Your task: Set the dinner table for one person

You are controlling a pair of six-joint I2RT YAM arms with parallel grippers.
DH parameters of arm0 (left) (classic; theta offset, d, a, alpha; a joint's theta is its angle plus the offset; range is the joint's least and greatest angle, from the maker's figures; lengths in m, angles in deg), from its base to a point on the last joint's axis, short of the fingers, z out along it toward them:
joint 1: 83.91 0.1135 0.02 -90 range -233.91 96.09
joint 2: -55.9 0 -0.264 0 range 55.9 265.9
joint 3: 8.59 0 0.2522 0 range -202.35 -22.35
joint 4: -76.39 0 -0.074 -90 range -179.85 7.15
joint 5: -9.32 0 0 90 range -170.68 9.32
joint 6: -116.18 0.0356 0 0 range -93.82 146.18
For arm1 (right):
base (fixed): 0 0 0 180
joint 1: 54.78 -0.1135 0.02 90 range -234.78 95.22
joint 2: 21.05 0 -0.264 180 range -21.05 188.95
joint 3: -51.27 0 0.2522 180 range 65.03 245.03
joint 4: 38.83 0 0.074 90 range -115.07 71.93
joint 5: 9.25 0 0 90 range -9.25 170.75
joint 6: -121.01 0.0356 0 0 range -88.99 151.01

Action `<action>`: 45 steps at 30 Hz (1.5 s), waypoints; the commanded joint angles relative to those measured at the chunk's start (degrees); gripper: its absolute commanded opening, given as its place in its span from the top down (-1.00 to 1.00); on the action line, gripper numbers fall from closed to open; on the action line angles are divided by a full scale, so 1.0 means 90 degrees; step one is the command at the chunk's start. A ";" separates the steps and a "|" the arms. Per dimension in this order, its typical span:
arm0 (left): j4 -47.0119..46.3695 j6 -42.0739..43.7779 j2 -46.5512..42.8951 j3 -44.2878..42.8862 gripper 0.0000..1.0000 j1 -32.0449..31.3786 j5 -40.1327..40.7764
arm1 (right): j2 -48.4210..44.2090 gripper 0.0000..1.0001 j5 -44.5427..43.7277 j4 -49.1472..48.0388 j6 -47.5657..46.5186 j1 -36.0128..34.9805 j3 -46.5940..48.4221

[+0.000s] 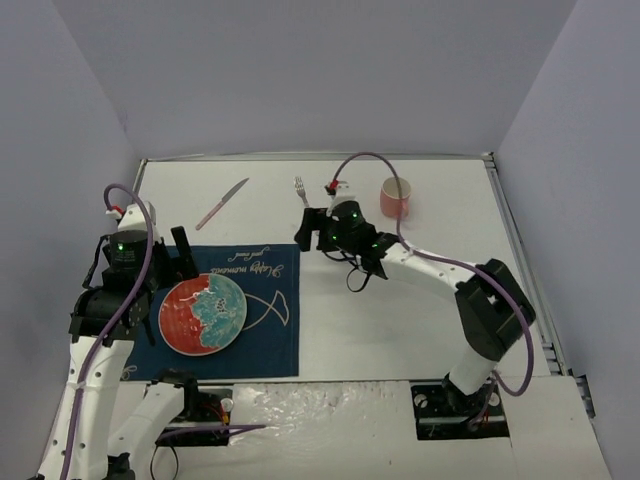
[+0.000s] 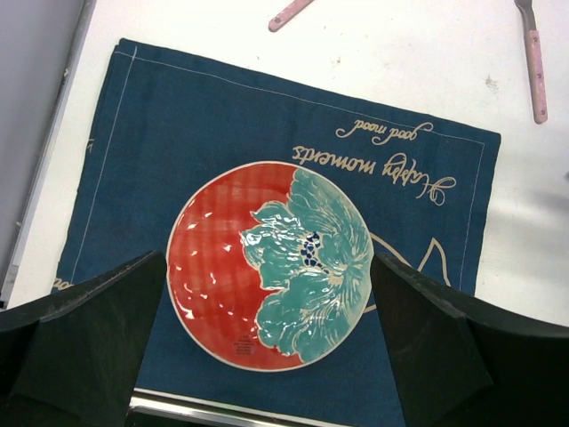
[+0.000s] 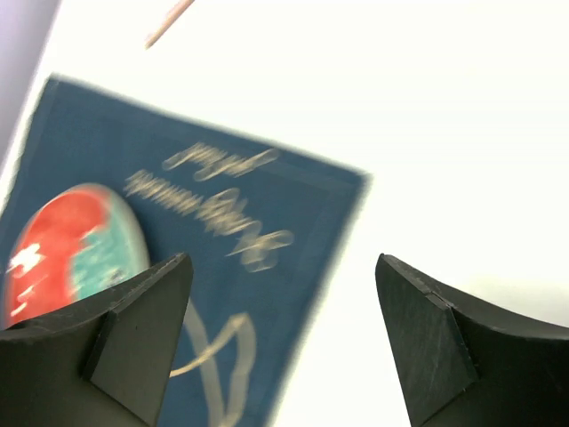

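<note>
The white dinner table (image 1: 400, 310) carries a navy placemat (image 1: 262, 310) at the left, with a red and teal plate (image 1: 203, 314) lying on it. A pink-handled knife (image 1: 222, 204) and a pink-handled fork (image 1: 300, 190) lie at the back, and a pink cup (image 1: 396, 198) stands to their right. My left gripper (image 1: 172, 262) is open and empty above the plate (image 2: 271, 262) and placemat (image 2: 178, 124). My right gripper (image 1: 312, 232) is open and empty above the placemat's right edge (image 3: 347, 191). The right wrist view is blurred.
Grey walls close in the table on the left, back and right. A metal rail runs along the right edge (image 1: 520, 250). In the left wrist view, the knife handle (image 2: 289, 13) and fork (image 2: 535, 67) lie beyond the placemat.
</note>
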 commanded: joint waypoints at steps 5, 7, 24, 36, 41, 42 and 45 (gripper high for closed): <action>-0.0997 -0.0114 0.0422 0.0316 -0.94 0.0046 -0.0263 | -0.1487 -0.63 -0.0737 0.0770 -0.1469 0.1658 -0.0452; -0.1116 -0.0099 0.0484 0.0407 -0.94 0.0046 -0.0250 | -0.1652 -0.63 -0.0747 0.0856 -0.1593 0.2019 -0.0496; -0.1636 -0.0897 0.1877 0.0228 -0.94 0.0009 -0.0546 | -0.2325 -0.66 -0.0576 0.1060 -0.1699 0.2690 -0.0760; -0.2023 -0.1655 0.4623 -0.1829 -0.94 -0.1700 0.0304 | -0.3551 -0.91 -0.0743 0.1098 -0.1251 0.2690 -0.1408; -0.2058 -0.2287 0.6037 -0.3052 -0.94 -0.2259 0.0825 | -0.4073 -0.99 -0.0858 0.1093 -0.1111 0.2686 -0.1748; -0.2066 -0.2410 0.6284 -0.3270 -0.94 -0.2382 0.0936 | -0.4155 -1.00 -0.0875 0.1093 -0.1106 0.2690 -0.1821; -0.2077 -0.2749 0.7065 -0.4011 -0.94 -0.2554 0.1192 | -0.4401 -1.00 -0.0807 0.1093 -0.1027 0.2691 -0.2027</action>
